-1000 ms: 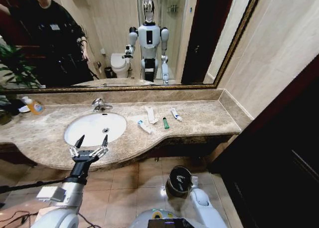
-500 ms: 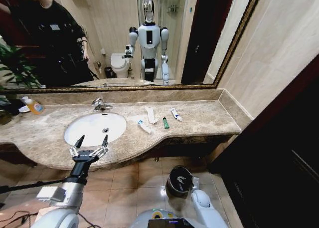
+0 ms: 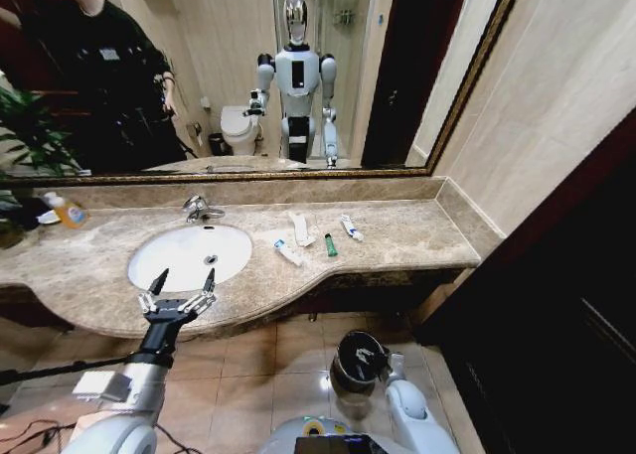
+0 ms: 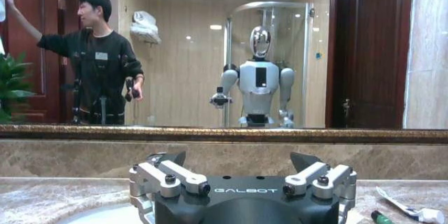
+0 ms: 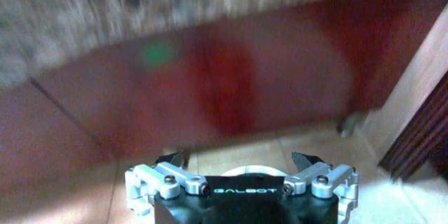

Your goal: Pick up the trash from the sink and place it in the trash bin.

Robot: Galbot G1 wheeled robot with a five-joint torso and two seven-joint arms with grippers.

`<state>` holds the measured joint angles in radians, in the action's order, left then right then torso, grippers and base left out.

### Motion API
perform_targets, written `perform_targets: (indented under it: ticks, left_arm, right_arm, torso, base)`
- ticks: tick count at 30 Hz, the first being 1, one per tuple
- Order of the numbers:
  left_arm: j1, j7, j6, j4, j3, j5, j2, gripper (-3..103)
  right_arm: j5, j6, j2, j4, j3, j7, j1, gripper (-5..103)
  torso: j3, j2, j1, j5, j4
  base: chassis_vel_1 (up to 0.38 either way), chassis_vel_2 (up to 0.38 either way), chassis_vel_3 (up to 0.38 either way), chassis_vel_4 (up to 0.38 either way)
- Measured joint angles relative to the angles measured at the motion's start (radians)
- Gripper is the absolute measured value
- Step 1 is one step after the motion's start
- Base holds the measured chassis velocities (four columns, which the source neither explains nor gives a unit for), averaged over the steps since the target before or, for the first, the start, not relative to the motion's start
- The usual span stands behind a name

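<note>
The white oval sink (image 3: 184, 250) is set in the beige marble countertop (image 3: 417, 240). The trash lies on the counter to the right of the basin: a white tube (image 3: 288, 252), a flat white packet (image 3: 299, 227), a dark-green tube (image 3: 330, 244) and another white tube (image 3: 350, 227). My left gripper (image 3: 184, 280) hovers open over the counter's front edge, just in front of the sink, holding nothing. The black round trash bin (image 3: 358, 360) stands on the floor tiles under the counter. My right gripper (image 5: 240, 160) is open and low, facing the dark red cabinet front.
A chrome faucet (image 3: 199, 209) stands behind the basin. A clear bottle of orange liquid (image 3: 68, 212) and a green plant (image 3: 30, 126) are at the far left. A large mirror (image 3: 248, 76) backs the counter. A dark wall (image 3: 556, 335) closes the right side.
My right arm has shifted slightly upward beside the bin. The left gripper and the trash have not moved.
</note>
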<state>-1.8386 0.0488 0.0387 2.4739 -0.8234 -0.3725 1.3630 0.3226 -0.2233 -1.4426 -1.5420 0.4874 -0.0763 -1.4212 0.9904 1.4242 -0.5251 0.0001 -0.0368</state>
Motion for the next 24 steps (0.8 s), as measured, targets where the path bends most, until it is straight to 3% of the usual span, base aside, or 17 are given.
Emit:
perform_targets:
  ticks: [14, 21, 24]
  left_arm:
    - [0.000, 0.000, 0.000, 0.000, 0.000, 0.000, 0.000, 100]
    - [0.000, 0.000, 0.000, 0.000, 0.000, 0.000, 0.000, 100]
    - [0.000, 0.000, 0.000, 0.000, 0.000, 0.000, 0.000, 100]
  right_arm:
    - [0.001, 0.014, 0.078, -0.609, 0.052, -0.050, -0.279, 100]
    - [0.030, -0.014, 0.106, -0.742, 0.089, -0.055, -0.207, 100]
    - [0.055, -0.053, 0.153, -0.747, 0.090, -0.035, -0.117, 100]
  torso:
    - [0.000, 0.000, 0.000, 0.0000, 0.0002]
    - [0.000, 0.000, 0.000, 0.0000, 0.0001]
    - [0.000, 0.000, 0.000, 0.0000, -0.0001]
  base:
    - [0.000, 0.000, 0.000, 0.000]
    - [0.000, 0.000, 0.000, 0.000]
    - [0.000, 0.000, 0.000, 0.000]
